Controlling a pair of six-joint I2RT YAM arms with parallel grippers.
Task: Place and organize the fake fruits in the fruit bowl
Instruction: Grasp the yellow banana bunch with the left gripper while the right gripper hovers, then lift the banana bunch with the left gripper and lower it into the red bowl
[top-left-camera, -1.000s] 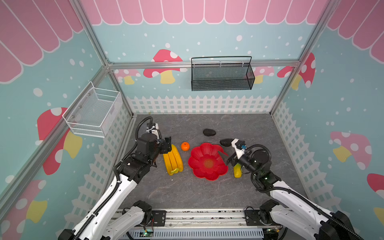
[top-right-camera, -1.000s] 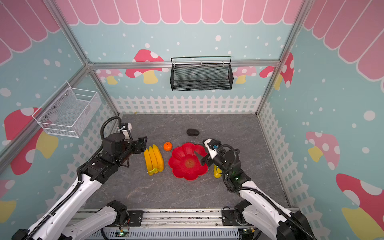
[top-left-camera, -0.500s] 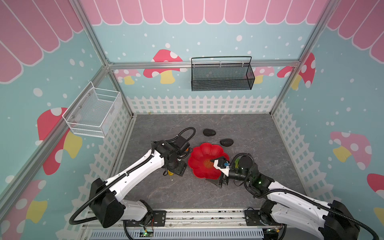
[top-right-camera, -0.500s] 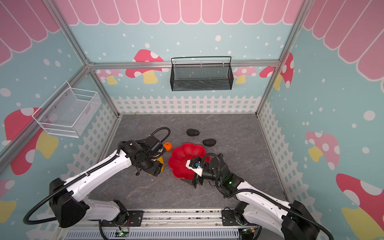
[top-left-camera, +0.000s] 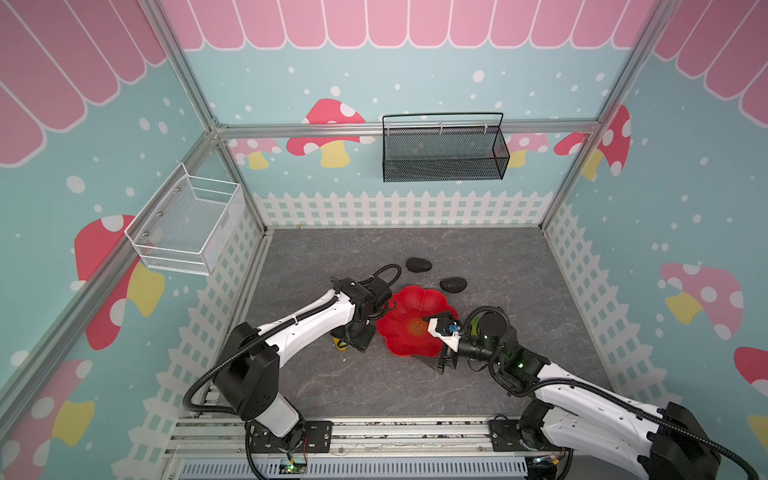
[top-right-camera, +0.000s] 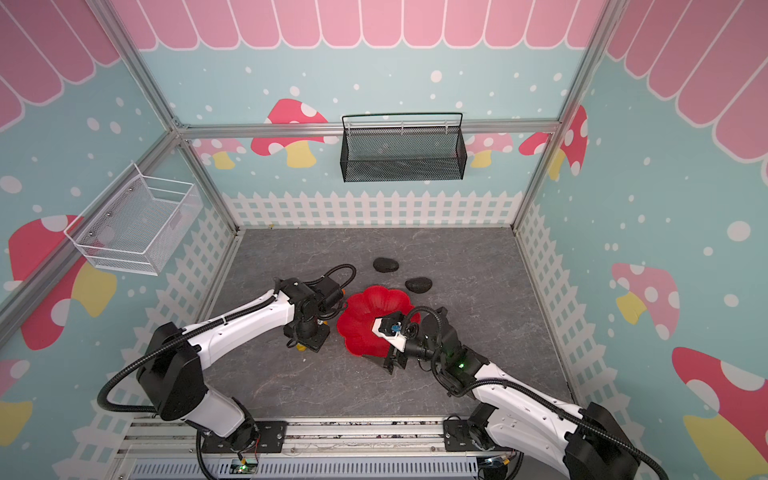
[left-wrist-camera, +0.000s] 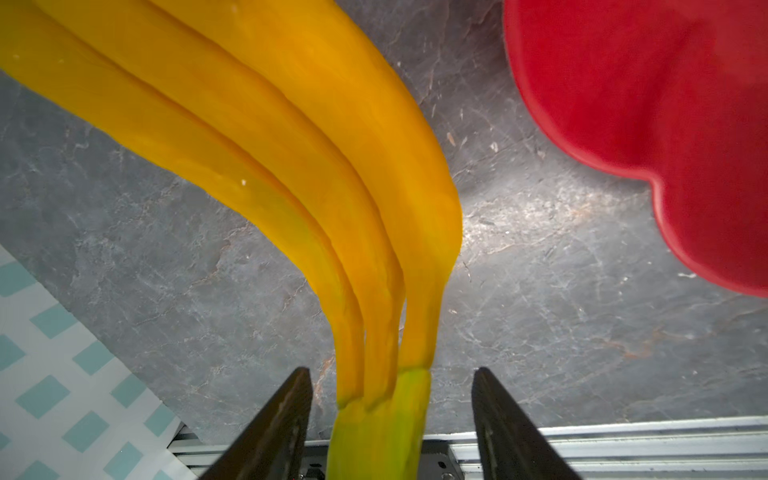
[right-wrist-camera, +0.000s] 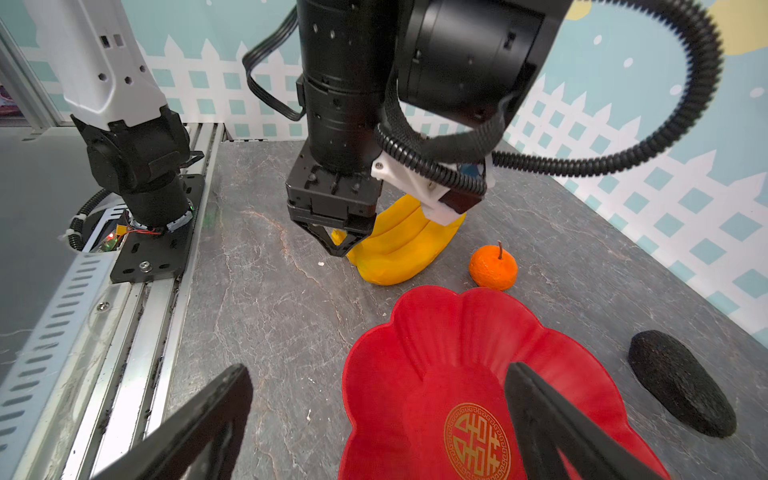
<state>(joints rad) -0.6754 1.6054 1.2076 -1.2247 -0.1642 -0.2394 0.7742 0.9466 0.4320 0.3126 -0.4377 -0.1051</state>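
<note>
My left gripper (left-wrist-camera: 390, 370), jaws apart, straddles the stem of the banana bunch (left-wrist-camera: 291, 166) running straight ahead; right gripper (right-wrist-camera: 378, 368) gapes wide.

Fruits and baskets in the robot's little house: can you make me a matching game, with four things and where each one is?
Things:
1. bananas
2. orange
3. black basket
4. white basket

Places:
A. hanging on the back wall
B. hanging on the left wall
C. stem inside the open left end effector
D. small and round, right by the rim of the red bowl

Pairs: 1-C, 2-D, 3-A, 4-B
</note>
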